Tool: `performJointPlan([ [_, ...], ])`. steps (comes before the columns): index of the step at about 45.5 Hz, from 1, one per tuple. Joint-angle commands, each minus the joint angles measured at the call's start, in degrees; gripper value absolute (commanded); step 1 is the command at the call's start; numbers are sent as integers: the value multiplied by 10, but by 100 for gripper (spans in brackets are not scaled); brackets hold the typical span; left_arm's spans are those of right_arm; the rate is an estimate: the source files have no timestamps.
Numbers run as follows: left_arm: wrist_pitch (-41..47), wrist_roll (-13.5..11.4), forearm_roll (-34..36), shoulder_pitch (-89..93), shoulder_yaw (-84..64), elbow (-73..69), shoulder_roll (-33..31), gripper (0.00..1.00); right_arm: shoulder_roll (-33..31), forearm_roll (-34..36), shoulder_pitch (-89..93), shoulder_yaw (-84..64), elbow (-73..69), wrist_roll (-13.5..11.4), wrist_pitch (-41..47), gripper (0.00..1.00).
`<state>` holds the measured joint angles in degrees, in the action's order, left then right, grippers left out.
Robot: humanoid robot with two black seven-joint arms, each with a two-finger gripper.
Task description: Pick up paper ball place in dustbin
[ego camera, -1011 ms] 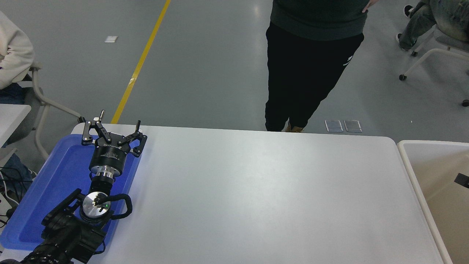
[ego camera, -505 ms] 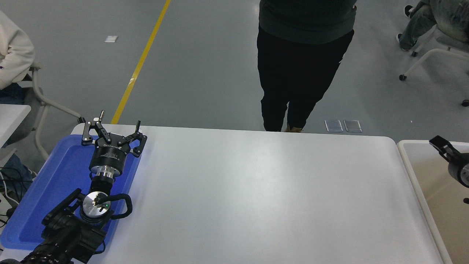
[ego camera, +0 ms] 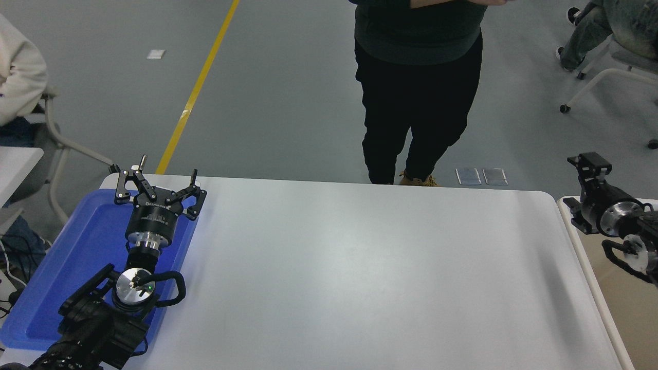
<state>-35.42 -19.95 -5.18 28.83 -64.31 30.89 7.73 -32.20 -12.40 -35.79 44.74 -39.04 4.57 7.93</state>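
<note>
From my feed the dustbin (ego camera: 591, 288) runs off the right edge, so I see only its near rim and a strip of beige inside. The right gripper (ego camera: 586, 187) shows side-on over that rim; I cannot tell how its fingers stand. The blue tray (ego camera: 46, 288) is partly covered by the left arm. The person (ego camera: 419, 92) beyond the surface (ego camera: 360, 277) is cut off above the waist.
</note>
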Motion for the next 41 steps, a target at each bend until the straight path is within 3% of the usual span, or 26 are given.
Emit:
performJointPlan([
  [1, 0, 0, 0, 0, 0, 0, 0, 100, 24, 148, 16, 43, -31, 0, 50, 100],
  [8, 0, -1, 0, 0, 0, 0, 0, 100, 44, 206, 27, 44, -39, 0, 74, 100],
  [19, 0, -1, 0, 0, 0, 0, 0, 100, 102, 221, 44, 70, -47, 1, 76, 100],
  [41, 0, -1, 0, 0, 0, 0, 0, 100, 109, 236, 98, 78, -40, 1, 140, 100],
])
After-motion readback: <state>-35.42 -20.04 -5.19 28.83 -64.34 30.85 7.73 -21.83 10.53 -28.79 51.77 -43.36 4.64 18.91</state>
